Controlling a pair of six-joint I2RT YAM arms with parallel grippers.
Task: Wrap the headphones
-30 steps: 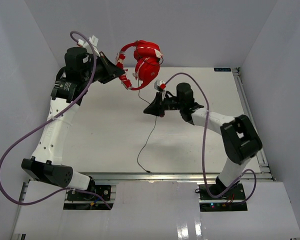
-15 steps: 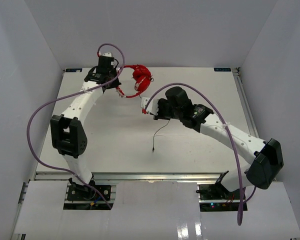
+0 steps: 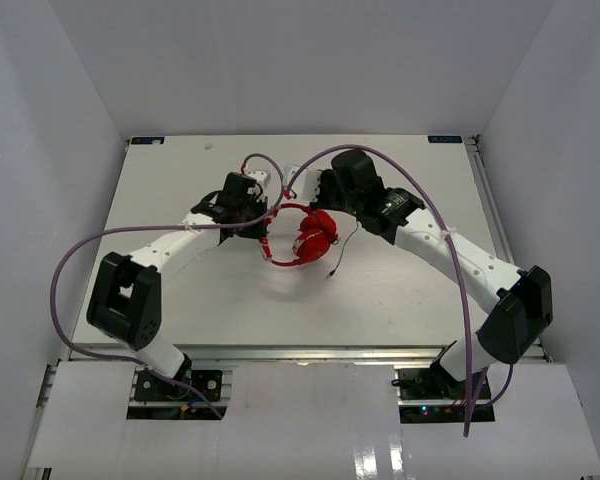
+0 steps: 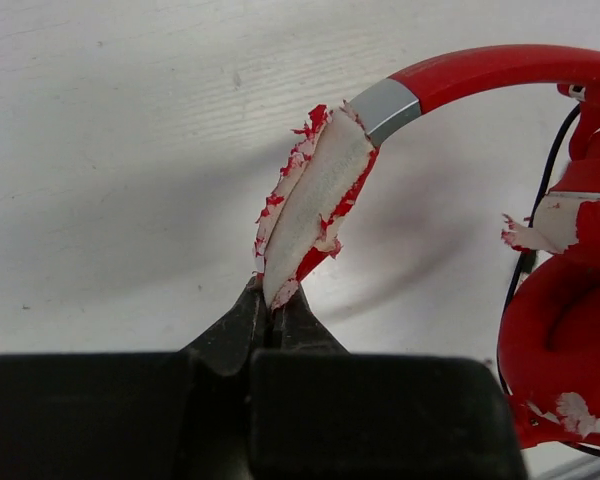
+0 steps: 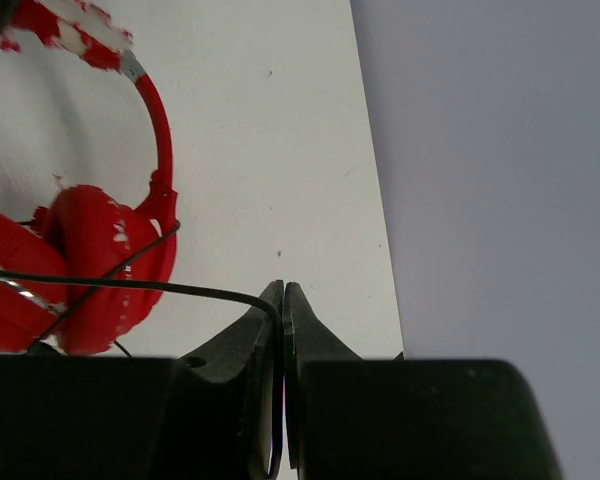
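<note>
The red headphones [image 3: 316, 238] hang above the white table [image 3: 180, 180] near its middle, ear cups together and the thin headband [image 3: 280, 258] arching to their left. My left gripper [image 3: 265, 222] is shut on the headband's worn, peeling padding [image 4: 315, 200]. Its fingertips [image 4: 272, 302] pinch the padding's lower end, with the ear cups [image 4: 570, 340] at the right. My right gripper [image 3: 308, 192] sits just behind the ear cups. In the right wrist view it [image 5: 282, 296] is shut on the thin dark cable [image 5: 160, 286], which runs left to the headphones [image 5: 90, 262]. The cable's loose end [image 3: 333, 271] trails to the cups' right.
Purple arm cables [image 3: 70, 270] loop over the left side, and another [image 3: 460, 270] follows the right arm. White walls enclose the table on three sides. A metal rail [image 3: 300, 350] runs along the near edge.
The left arm swung down toward the table's middle, while the right gripper moved back and up. The headphones came down from high at the back toward the table, still held by the headband. The hanging cable tail is now much shorter.
</note>
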